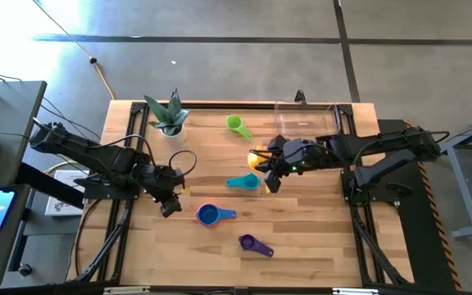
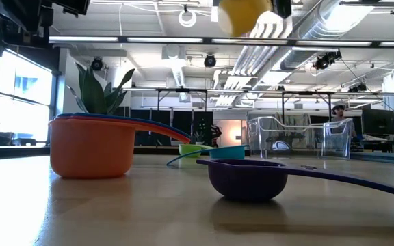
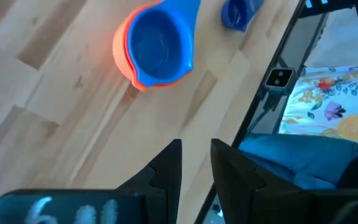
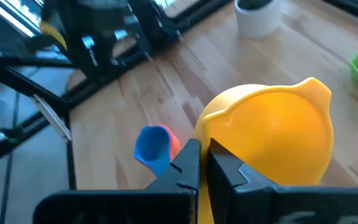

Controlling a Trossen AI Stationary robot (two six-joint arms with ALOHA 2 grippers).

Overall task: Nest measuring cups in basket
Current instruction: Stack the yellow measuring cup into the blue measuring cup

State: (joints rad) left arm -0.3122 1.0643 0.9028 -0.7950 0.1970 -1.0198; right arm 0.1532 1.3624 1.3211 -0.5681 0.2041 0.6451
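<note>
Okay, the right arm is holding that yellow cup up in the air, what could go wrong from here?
1. The right gripper pinches the yellow plastic measuring cup only by its handle, so it may slip and drop.
2. The teal plastic measuring cup sits almost directly below, so a drop could knock it.
3. The clear rectangular plastic basket looks light; lowering the cup against its wall might push it.

Clear rectangular basket (image 1: 306, 120) at the table's far right; green cup (image 1: 236, 124) on the wood just left of it. Yellow cup (image 4: 272, 134), tilted and lifted off the table near the centre, clamped at its handle by the right gripper (image 4: 202, 163), with the teal cup (image 1: 242, 182) lying below it. Blue cup nested in the orange cup (image 3: 157, 46) at near centre; purple cup (image 1: 251, 243) nearest, handle pointing right.
</note>
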